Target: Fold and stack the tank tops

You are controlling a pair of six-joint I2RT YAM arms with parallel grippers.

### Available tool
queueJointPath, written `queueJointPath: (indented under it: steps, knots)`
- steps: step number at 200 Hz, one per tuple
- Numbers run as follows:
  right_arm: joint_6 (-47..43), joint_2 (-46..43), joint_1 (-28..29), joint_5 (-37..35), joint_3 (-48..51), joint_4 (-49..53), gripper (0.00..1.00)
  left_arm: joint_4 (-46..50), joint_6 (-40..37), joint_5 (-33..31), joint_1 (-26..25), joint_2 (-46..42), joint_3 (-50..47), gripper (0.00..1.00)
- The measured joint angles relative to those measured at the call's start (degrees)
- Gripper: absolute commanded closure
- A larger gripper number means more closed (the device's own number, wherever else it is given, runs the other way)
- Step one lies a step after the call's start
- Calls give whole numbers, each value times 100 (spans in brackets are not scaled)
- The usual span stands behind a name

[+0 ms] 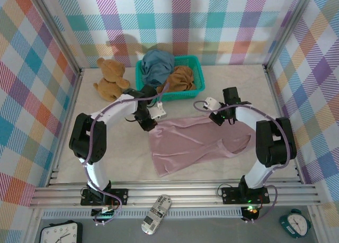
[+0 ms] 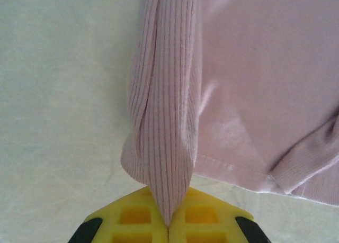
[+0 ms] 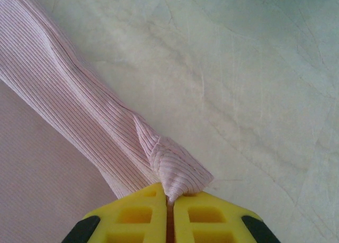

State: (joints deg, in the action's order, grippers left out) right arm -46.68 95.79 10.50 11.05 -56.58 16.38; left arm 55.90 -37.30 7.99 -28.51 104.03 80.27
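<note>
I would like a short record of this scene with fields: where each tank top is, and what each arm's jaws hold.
pink tank top: lying rumpled on the table
left jaws: shut on its ribbed edge, far left corner
right jaws: shut on its ribbed edge, far right corner
blue tank top: in the teal basket
brown tank top: in the same basket
teddy bear: left of the basket

Pink top (image 1: pixel 196 145) spread, blue (image 1: pixel 157 63) and ochre (image 1: pixel 180 79) bunched
</note>
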Motion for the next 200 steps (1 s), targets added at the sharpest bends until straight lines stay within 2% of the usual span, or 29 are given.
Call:
queueJointPath:
  steps: [54, 120, 171, 200]
  knots:
    - [205, -636, -7, -81, 595, 35, 88, 111, 101, -225, -280, -369, -487, 99]
    - [293, -964, -11, -129, 1287, 243, 79, 94, 262, -321, -605, -444, -1102, 94]
    - [278, -1095, 52, -278, 1394, 610, 74, 101, 503, -282, -721, -452, -1158, 65]
    - [310, -1410, 70, -385, 1394, 881, 65, 192, 739, -103, -745, -647, -1185, 49]
